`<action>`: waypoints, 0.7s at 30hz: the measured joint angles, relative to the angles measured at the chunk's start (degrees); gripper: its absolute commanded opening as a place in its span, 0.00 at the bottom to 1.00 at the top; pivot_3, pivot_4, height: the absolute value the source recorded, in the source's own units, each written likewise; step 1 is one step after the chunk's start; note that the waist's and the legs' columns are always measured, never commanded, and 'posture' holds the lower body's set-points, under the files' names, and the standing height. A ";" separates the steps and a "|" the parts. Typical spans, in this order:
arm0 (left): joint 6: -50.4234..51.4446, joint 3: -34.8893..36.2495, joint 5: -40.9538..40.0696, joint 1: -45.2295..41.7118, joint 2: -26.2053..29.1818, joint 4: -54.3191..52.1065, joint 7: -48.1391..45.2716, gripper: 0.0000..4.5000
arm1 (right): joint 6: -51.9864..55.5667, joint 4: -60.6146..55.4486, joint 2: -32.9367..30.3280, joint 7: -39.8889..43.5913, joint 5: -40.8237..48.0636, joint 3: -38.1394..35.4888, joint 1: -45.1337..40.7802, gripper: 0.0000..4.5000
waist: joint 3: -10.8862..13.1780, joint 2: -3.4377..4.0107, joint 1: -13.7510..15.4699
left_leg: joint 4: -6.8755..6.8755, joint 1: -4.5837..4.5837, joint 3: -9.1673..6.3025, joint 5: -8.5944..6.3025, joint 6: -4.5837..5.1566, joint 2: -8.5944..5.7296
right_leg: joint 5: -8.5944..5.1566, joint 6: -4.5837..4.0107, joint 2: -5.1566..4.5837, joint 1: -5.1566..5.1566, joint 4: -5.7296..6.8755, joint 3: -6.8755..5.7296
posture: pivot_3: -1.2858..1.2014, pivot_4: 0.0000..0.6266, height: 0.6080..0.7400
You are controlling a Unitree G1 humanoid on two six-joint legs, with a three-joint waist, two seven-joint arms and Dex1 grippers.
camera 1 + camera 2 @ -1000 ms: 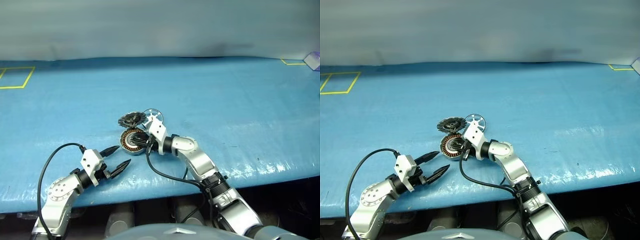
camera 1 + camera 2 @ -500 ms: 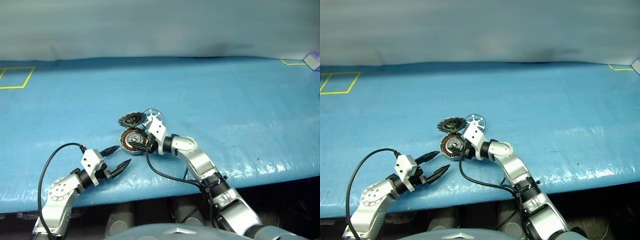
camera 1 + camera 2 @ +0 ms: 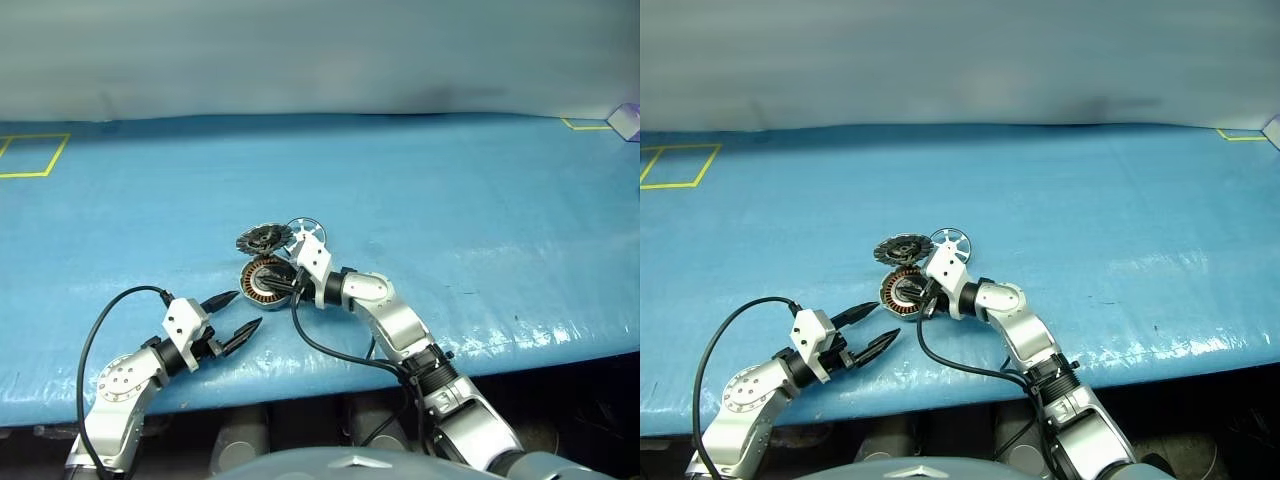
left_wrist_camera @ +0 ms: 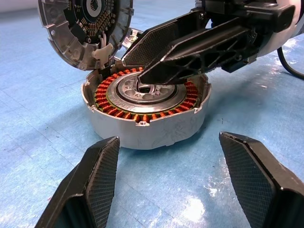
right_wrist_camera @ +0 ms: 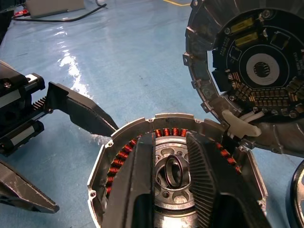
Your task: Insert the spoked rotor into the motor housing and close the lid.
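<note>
The motor housing (image 3: 262, 283) lies face up on the blue table, its copper windings (image 4: 110, 108) ringing a grey centre. The lid (image 3: 263, 238) stands tilted at the housing's far rim, circuit side showing (image 5: 251, 71). Just right of the lid lies the spoked rotor (image 3: 306, 231), flat on the table. My right gripper (image 5: 169, 142) reaches over the housing from the right, closing on a small metal ring (image 5: 173, 171) at the housing's centre. My left gripper (image 3: 245, 310) is open, on the near side of the housing and apart from it, pointing at it.
Yellow tape squares mark the table's far left (image 3: 30, 155) and far right (image 3: 585, 125) corners. A small pale object (image 3: 626, 121) sits at the far right edge. The table's front edge (image 3: 300, 385) runs just below both arms. A black cable (image 3: 100, 330) loops from my left wrist.
The right gripper's fingers spread briefly over the housing's centre and are coming together again. Both hands kept their places. The lid and the spoked rotor have not moved.
</note>
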 measured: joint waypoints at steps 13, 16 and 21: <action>0.02 -0.66 0.91 0.02 -0.15 0.01 0.20 0.82 | -0.25 2.06 0.59 -1.28 -0.26 -0.25 -0.74 0.01 | 0.00 0.00 -0.03 | 0.00 0.00 0.01 0.00 0.00 0.00 | 0.00 0.00 0.00 0.00 0.00 0.00 | 0.52 0.24 1.00; 0.03 -0.98 0.94 0.21 -0.43 0.02 0.41 0.82 | -0.36 3.36 0.65 -1.79 -0.74 -0.26 -1.41 0.01 | 0.00 0.00 -0.06 | 0.00 0.00 0.00 0.00 0.00 0.00 | 0.00 0.00 0.00 0.00 0.01 0.00 | 0.52 0.24 1.00; 0.07 -1.03 0.94 0.33 -0.64 0.02 0.77 0.82 | -0.54 4.34 1.12 -2.79 -1.71 -0.24 -2.22 0.01 | 0.00 0.00 -0.10 | 0.01 0.01 0.01 0.00 0.00 0.00 | 0.01 0.00 0.00 0.01 0.01 0.01 | 0.52 0.24 1.00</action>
